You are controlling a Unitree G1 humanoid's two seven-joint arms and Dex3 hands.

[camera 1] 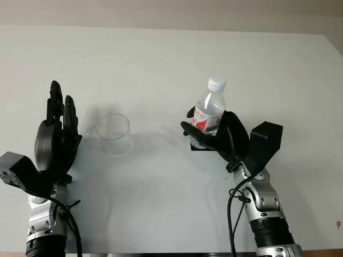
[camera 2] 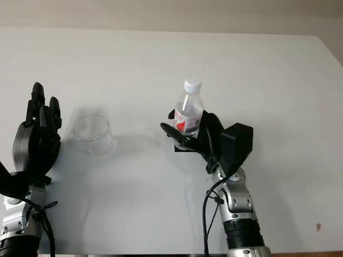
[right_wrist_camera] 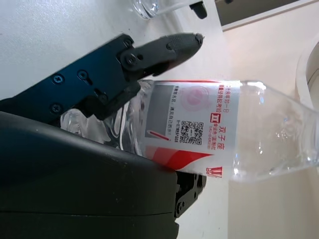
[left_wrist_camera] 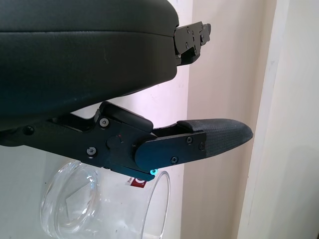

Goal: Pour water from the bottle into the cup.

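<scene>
The right hand (camera 1: 214, 136) is wrapped around the upright, still-capped bottle (camera 1: 209, 110) on the surface, and the cup (camera 1: 113, 134) stands well to its left (just beside the open left hand (camera 1: 56, 136)), so pouring means carrying the bottle leftward

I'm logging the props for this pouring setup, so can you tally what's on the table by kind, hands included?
Bottles: 1, the clear bottle with a white cap, upright, gripped by the right hand.
Cups: 1, the clear cup, standing beside the open left hand.
Robot hands: 2.
Total: 4.
</scene>
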